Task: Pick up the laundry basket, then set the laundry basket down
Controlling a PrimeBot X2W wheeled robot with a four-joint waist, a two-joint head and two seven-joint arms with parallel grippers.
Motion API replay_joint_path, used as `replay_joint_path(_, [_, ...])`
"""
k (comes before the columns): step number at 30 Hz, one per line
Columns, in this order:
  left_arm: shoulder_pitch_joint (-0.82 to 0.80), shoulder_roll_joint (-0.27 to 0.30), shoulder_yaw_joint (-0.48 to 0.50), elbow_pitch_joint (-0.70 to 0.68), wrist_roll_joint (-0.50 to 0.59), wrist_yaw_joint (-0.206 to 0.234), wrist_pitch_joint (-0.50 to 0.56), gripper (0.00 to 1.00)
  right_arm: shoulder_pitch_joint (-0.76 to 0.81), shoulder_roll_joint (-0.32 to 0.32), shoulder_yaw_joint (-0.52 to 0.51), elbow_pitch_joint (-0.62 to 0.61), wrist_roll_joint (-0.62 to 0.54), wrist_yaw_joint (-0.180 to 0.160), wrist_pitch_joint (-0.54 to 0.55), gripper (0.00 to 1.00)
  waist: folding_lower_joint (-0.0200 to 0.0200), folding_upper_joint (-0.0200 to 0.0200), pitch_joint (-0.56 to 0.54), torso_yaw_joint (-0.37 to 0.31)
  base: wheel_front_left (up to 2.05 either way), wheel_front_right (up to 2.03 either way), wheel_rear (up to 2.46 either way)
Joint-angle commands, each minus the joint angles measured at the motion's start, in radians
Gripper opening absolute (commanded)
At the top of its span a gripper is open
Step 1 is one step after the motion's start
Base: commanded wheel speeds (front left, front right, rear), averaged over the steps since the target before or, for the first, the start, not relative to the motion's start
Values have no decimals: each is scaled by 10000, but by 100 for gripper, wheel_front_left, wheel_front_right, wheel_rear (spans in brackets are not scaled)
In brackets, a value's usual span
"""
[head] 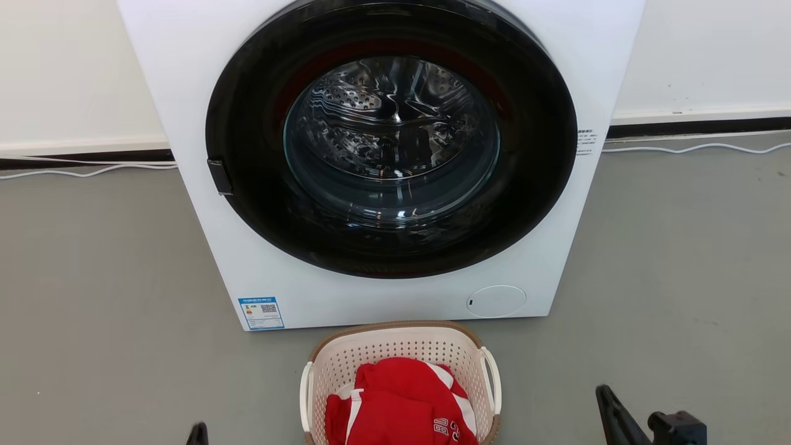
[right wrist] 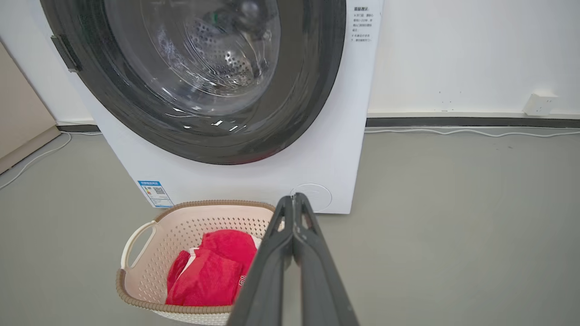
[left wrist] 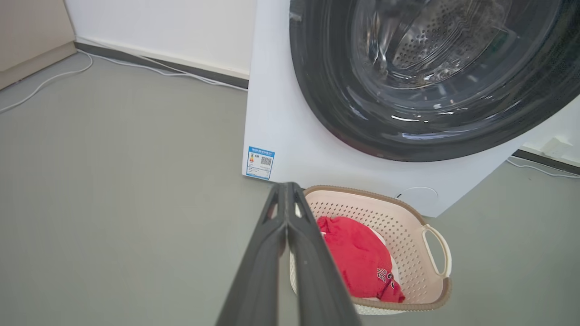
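Nearest, the left gripper (left wrist: 286,186) and right gripper (right wrist: 293,198) are hanging closed and empty, flanking the laundry basket (head: 395,343). It is sitting on the floor (head: 93,278) holding a red garment (head: 401,402), fitting either before lifting or after setting down. Beyond, the washing machine (head: 185,93) is bearing a blue QR sticker (head: 261,313); its print, like the garment's white lettering, is showing too small to read.

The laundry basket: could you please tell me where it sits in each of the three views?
Head view: laundry basket at bottom centre, cut by the lower edge.
Left wrist view: laundry basket low, right of centre.
Right wrist view: laundry basket at lower left.
Shared landmark: the blue label on the washing machine's lower front corner.
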Motion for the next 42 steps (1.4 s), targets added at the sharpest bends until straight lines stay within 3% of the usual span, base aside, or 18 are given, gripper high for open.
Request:
replay_joint_path(1, [-170,72,62,-115,-268,-25,118,0,-232,-18,-96,-101,314,2,135,0,2,-1,11,1,0,0,0])
replay_joint_path(5, [-228,65,85,-173,-696,-59,245,0,-262,-19,-131,-183,835,4,274,0,23,-1,17,-1,0,0,0])
replay_joint_path(10, [-292,56,84,-245,-1226,-102,373,0,-276,-19,-127,-301,1481,7,389,0,1,-1,67,-2,0,0,0])
replay_joint_path(42, [-799,2,187,-610,-4497,-372,1264,0,-528,-25,-291,-899,5433,24,1264,0,1,-1,261,-5,0,0,0])
